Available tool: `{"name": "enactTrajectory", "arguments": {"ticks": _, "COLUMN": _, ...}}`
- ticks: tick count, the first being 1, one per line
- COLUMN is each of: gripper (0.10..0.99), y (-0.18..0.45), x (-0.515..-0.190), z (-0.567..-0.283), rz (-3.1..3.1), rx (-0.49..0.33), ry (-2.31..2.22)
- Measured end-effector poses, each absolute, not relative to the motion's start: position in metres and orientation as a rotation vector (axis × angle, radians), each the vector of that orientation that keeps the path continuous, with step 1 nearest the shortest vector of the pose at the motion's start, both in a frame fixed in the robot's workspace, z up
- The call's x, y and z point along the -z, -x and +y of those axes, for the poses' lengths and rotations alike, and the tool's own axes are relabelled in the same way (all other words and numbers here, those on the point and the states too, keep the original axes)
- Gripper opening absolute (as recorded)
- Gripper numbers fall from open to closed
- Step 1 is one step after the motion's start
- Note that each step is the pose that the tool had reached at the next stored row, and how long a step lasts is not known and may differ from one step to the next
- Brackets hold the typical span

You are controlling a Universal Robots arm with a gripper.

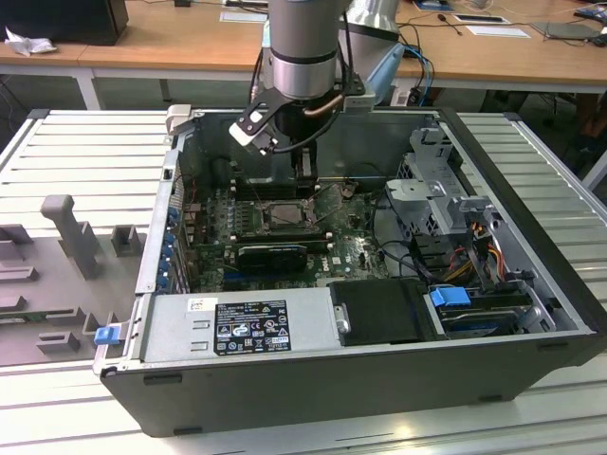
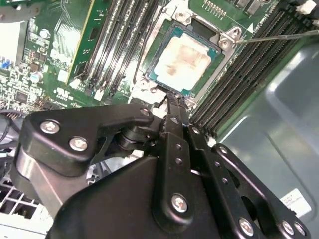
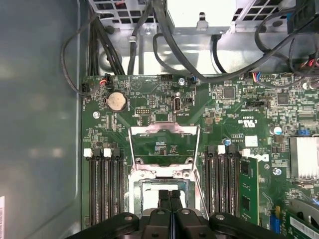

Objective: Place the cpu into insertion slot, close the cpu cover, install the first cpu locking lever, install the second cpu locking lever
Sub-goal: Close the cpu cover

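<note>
The gripper (image 2: 172, 102) is seen with its two black metal fingers pressed flat together and nothing pinched between them; in the second wrist view its bolted, hinged links are shown running down to a narrow tip just beside one edge of the insertion slot (image 2: 198, 29). The cpu (image 2: 185, 56), a flat square chip with a dull silvery-beige top, is seated inside that black-framed slot, and a thin bare metal rod (image 2: 279, 36) is seen slanting away from one corner of the slot's steel surround. In the first wrist view the closed fingertips (image 3: 164, 198) cover part of the slot, and the cpu cover (image 3: 164, 130), a thin silvery frame with a square window, is shown swung open beyond it, green board visible through the window. Long narrow black memory slots (image 3: 105, 184) flank the slot on both sides, and a round silver coin battery (image 3: 116, 101) and looping black cables (image 3: 164, 40) are seen farther out on the green circuit board (image 3: 239, 104). In the exterior view the gripper (image 1: 305, 175) is lowered into an open grey computer case (image 1: 531, 284), which lies on a ribbed metal desk (image 1: 85, 152), with a boxy grey power supply (image 1: 237, 322) along the near wall.
</note>
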State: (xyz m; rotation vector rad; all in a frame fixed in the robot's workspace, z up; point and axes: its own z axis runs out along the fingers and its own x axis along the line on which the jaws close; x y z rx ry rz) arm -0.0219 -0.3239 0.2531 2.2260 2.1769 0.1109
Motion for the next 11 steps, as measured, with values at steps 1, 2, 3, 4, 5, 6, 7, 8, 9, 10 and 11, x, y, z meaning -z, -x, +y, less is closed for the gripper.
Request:
{"name": "enactTrajectory", "arguments": {"ticks": 1, "gripper": 0.106, "y": 0.0207, "x": -0.2532, "z": -0.3239, "rz": 2.178, "rx": -0.11, "ry": -2.227}}
{"name": "enactTrajectory", "arguments": {"ticks": 2, "gripper": 0.106, "y": 0.0195, "x": -0.2532, "z": -0.324, "rz": 2.179, "rx": -0.109, "ry": -2.229}}
{"name": "enactTrajectory", "arguments": {"ticks": 3, "gripper": 0.106, "y": 0.0158, "x": -0.2533, "z": -0.3241, "rz": 2.183, "rx": -0.109, "ry": -2.233}}
{"name": "enactTrajectory", "arguments": {"ticks": 4, "gripper": 0.106, "y": 0.013, "x": -0.2533, "z": -0.3242, "rz": 2.185, "rx": -0.109, "ry": -2.236}}
{"name": "enactTrajectory", "arguments": {"ticks": 5, "gripper": 0.106, "y": 0.0119, "x": -0.2533, "z": -0.3242, "rz": 2.186, "rx": -0.109, "ry": -2.237}}
{"name": "enactTrajectory", "arguments": {"ticks": 6, "gripper": 0.106, "y": 0.0116, "x": -0.2539, "z": -0.3243, "rz": 2.187, "rx": -0.11, "ry": -2.238}}
{"name": "enactTrajectory", "arguments": {"ticks": 7, "gripper": 0.106, "y": 0.0116, "x": -0.2559, "z": -0.3244, "rz": 2.187, "rx": -0.111, "ry": -2.238}}
{"name": "enactTrajectory", "arguments": {"ticks": 8, "gripper": 0.106, "y": 0.0116, "x": -0.258, "z": -0.3243, "rz": 2.187, "rx": -0.111, "ry": -2.238}}
{"name": "enactTrajectory", "arguments": {"ticks": 9, "gripper": 0.106, "y": 0.0116, "x": -0.2587, "z": -0.3244, "rz": 2.187, "rx": -0.112, "ry": -2.239}}
{"name": "enactTrajectory", "arguments": {"ticks": 10, "gripper": 0.106, "y": 0.0115, "x": -0.2586, "z": -0.3245, "rz": 2.188, "rx": -0.113, "ry": -2.239}}
{"name": "enactTrajectory", "arguments": {"ticks": 11, "gripper": 0.106, "y": 0.0115, "x": -0.2586, "z": -0.3245, "rz": 2.188, "rx": -0.113, "ry": -2.239}}
